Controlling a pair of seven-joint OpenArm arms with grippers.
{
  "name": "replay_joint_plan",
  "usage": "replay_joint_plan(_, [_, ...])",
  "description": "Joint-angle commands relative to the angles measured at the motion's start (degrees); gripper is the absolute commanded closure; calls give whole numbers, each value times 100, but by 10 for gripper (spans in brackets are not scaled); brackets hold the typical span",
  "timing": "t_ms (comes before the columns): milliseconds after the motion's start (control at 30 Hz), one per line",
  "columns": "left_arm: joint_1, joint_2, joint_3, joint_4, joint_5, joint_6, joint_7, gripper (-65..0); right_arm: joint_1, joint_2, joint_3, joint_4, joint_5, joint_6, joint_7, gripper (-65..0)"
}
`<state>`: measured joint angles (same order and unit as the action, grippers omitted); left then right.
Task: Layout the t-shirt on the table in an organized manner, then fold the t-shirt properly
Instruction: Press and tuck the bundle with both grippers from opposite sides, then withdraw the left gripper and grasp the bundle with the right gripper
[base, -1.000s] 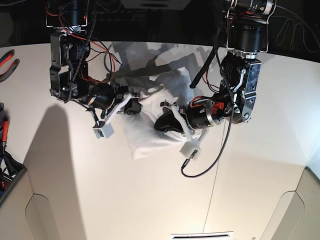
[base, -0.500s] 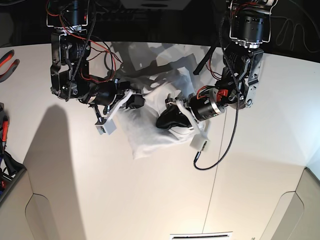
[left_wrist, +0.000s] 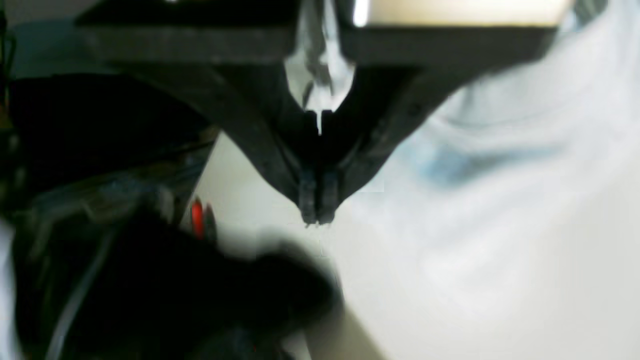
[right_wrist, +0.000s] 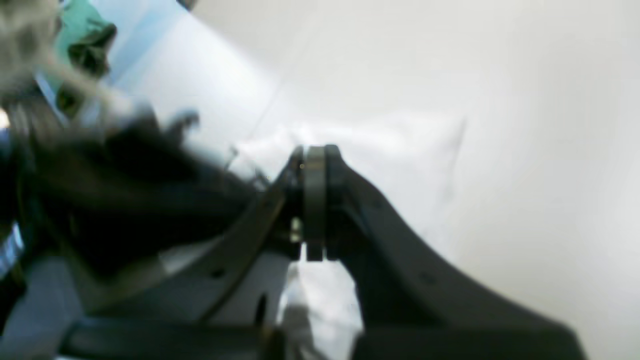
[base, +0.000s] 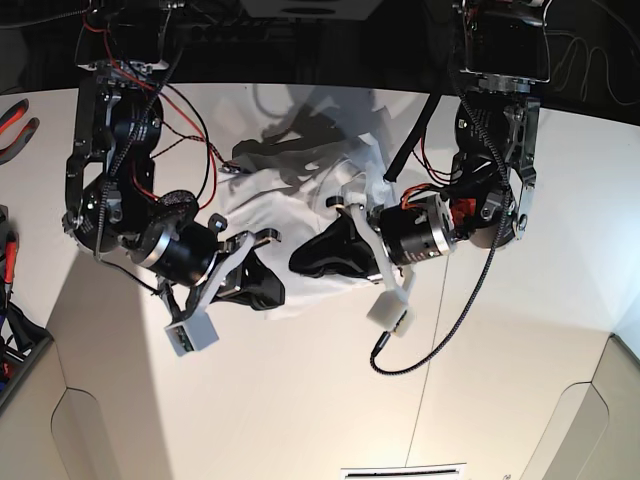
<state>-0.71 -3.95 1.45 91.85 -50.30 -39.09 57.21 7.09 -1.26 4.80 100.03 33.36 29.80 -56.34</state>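
The white t-shirt (base: 290, 195) lies rumpled on the off-white table (base: 300, 400) beneath my two raised grippers. In the base view my right gripper (base: 262, 290) is at the shirt's lower left and my left gripper (base: 310, 262) at its lower right. In the left wrist view the left gripper (left_wrist: 317, 220) is shut, with nothing in its jaws and the shirt (left_wrist: 500, 165) to its right. In the right wrist view the right gripper (right_wrist: 312, 150) is shut with nothing in its jaws, over the shirt (right_wrist: 400, 150). Both wrist views are blurred.
Red-handled pliers (base: 15, 125) lie at the table's far left edge. A black cable (base: 420, 350) loops down from the left arm. A thin dark seam (base: 425, 400) runs down the table. Rounded cut-outs show at the front left (base: 90, 440) and front right (base: 580, 430).
Both arms have moved towards the front of the table and risen closer to the camera. The shirt part that lay flat in front still lies there.
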Motion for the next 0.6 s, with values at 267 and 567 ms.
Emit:
replay_joint_plan(267, [778, 11, -2, 87, -37, -91, -42, 0, 1043, -4, -328, -1766, 114, 160, 306, 0])
replay_joint_plan(567, [944, 9, -2, -208, 1580, -91, -964, 0, 1729, 0, -798, -4728, -1580, 63, 2109, 0])
